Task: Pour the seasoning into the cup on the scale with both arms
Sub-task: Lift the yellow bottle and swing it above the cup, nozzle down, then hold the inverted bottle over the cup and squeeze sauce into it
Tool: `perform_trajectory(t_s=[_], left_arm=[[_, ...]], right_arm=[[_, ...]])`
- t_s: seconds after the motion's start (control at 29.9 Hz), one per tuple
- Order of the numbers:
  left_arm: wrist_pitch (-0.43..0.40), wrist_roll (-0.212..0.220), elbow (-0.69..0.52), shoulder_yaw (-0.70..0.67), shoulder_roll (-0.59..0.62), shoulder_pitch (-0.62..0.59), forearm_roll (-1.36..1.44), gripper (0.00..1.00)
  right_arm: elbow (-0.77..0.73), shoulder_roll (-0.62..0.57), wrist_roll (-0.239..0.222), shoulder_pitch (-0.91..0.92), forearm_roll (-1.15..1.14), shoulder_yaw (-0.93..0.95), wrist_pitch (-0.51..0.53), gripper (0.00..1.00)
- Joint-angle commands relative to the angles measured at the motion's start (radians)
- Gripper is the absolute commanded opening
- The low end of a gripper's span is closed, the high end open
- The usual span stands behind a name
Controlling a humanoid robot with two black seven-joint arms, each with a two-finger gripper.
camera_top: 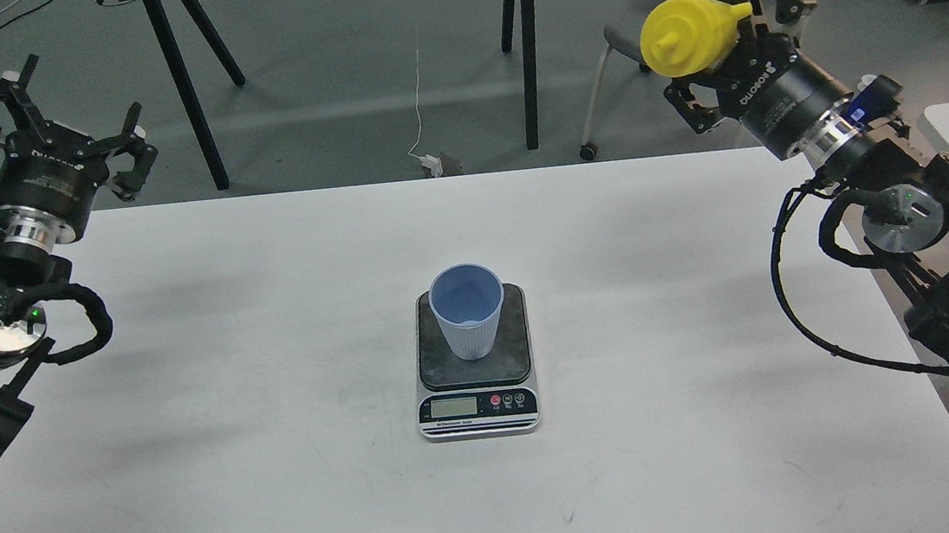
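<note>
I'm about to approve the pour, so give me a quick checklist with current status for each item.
1. Seasoning bottle held in right gripper: ok.
2. Cup upright on the scale: ok.
3. Nozzle above the cup: not ok, the bottle is far off to the right.
4. Left gripper fingers open and empty: ok.
5. Nozzle cap off: cannot tell.
6. Scale display zeroed: cannot tell, too small to read.

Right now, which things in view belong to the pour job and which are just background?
Job:
- seasoning bottle, held in the right gripper
- cup, upright on the scale
- left gripper, open and empty

Background:
- chair
- black table legs
- white cable with plug on the floor
</note>
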Motion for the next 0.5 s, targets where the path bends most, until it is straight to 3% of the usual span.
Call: perform_trajectory(t_s=[0.0, 0.17, 0.37, 0.47], left_arm=[[-0.004, -0.006, 0.002, -0.013, -0.011, 0.019, -0.001, 1.0], [-0.004, -0.009, 0.002, -0.033, -0.013, 0.034, -0.001, 1.0], [-0.004, -0.009, 0.002, -0.04, -0.011, 0.042, -0.001, 1.0], [-0.004, -0.009, 0.002, -0.04, -0.011, 0.043, -0.001, 1.0]], right_arm=[[0.042, 0.033, 0.0, 0.03, -0.239, -0.017, 0.0, 0.49], [0.07, 0.097, 0.006, 0.091, -0.515, -0.104, 0.0, 0.49], [0.06, 0.18, 0.085, 0.16, -0.831, -0.268, -0.202, 0.49], [0.045, 0.228, 0.098, 0.173, -0.926, -0.331, -0.294, 0.49]])
